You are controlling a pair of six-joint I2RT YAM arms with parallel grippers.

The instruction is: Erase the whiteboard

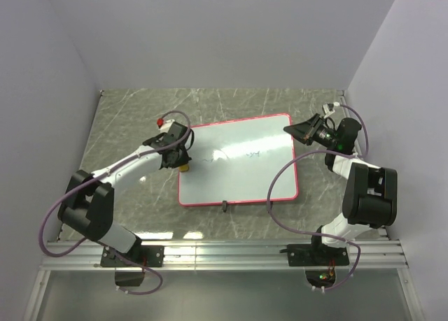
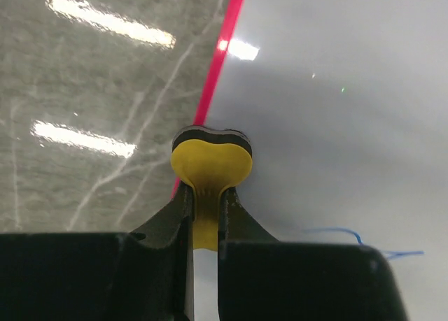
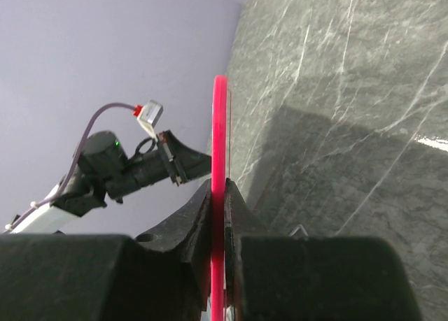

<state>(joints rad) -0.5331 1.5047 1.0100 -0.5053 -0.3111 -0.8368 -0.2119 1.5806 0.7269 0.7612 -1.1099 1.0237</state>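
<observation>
Our right end effector [image 3: 219, 195] pinches the whiteboard [image 1: 238, 181] by its rim. With our left end effector [image 2: 206, 198] squeezing the sponge [image 2: 211, 163] at its left edge, we should press flat toward the scribbles [image 2: 336, 231].

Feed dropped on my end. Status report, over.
Left gripper shut on yellow sponge, at whiteboard left edge. Right gripper shut on its pink frame. Blue scribbles unerased. Nothing blocking.

My left end effector [image 2: 206, 212] hides the lower part of the yellow sponge [image 2: 210, 163] it pinches. The whiteboard [image 2: 336, 111] runs off that wrist view's top and right edges. From above, the blue scribbles [image 1: 253, 154] are too small to read. My right end effector [image 3: 219, 209] grips the board edge-on, its face hidden.
</observation>
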